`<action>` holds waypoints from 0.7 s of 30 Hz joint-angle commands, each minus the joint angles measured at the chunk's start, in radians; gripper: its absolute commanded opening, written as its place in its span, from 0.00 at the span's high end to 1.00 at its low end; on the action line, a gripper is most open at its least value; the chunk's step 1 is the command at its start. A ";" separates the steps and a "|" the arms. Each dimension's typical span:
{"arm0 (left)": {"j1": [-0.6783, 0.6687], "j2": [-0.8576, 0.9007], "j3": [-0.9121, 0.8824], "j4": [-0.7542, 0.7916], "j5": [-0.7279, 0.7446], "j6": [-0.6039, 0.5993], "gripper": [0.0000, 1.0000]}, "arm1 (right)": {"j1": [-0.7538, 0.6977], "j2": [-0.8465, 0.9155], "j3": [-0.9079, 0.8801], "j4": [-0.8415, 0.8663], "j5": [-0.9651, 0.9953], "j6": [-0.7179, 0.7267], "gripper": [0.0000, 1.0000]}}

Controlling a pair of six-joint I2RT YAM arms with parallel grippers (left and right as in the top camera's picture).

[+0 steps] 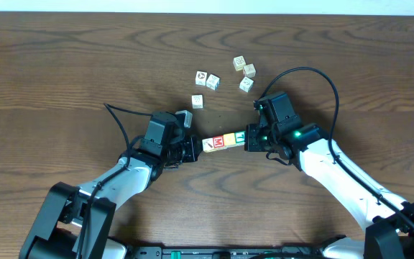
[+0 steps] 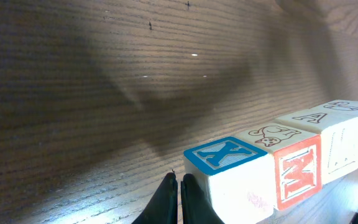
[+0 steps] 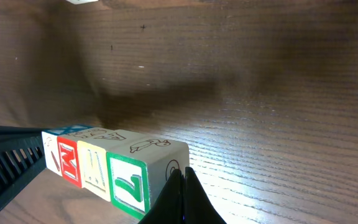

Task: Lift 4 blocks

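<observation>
Jaws on both arms are clenched shut with nothing between them, and each closed tip is used as a pusher. In the overhead view the left gripper and right gripper sit at opposite ends of the four blocks, which are lined up end to end in one row between them, well apart from the loose pale cubes further up the desk. From the left wrist, the closed tips are right up against the end cube with the blue X, with the red-lettered one next along. From the right wrist, the tips press the green-faced cube at the other end. I think the row is just clear of the desk, going by the shadow, but I can't say for sure. For a clean lift I'd squeeze evenly inward, raise both arms at the same rate and hold the line straight, since any sag or twist could pop a middle cube out.
</observation>
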 commanded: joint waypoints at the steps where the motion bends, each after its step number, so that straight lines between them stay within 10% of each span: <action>1: -0.045 -0.042 0.090 0.044 0.209 -0.002 0.93 | 0.034 -0.002 0.029 0.025 -0.271 0.011 0.99; 21: -0.044 -0.042 0.109 0.044 0.208 -0.002 0.93 | 0.034 -0.002 0.033 0.025 -0.272 0.011 0.99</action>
